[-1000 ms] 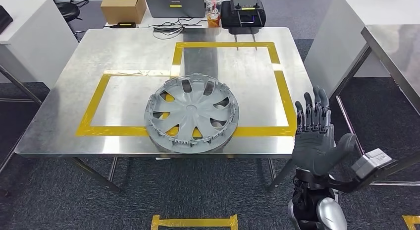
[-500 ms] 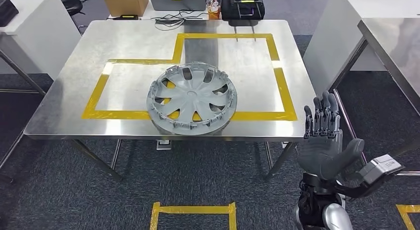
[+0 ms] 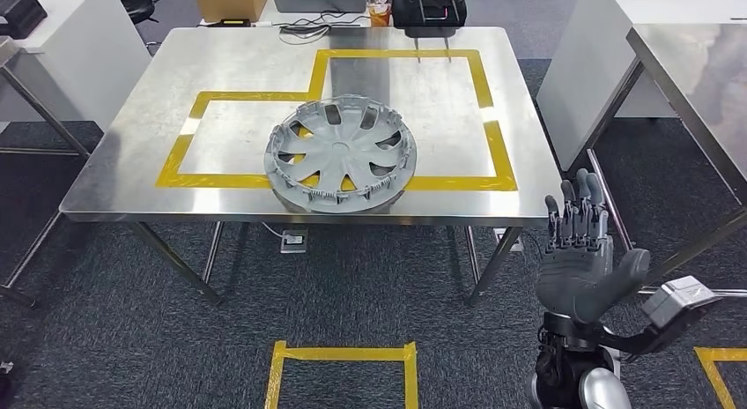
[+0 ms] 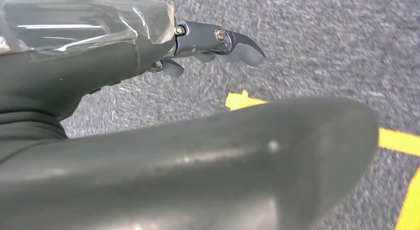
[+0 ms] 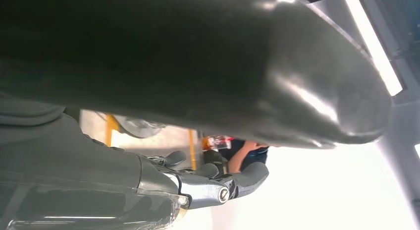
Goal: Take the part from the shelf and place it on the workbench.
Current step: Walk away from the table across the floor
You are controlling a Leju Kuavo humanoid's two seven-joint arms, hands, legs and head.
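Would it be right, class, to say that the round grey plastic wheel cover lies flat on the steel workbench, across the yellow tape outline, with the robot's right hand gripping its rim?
Not quite. The head view shows the right hand raised beside the steel workbench, apart from it and holding nothing. The round grey plastic wheel cover does lie flat across the yellow tape outline.
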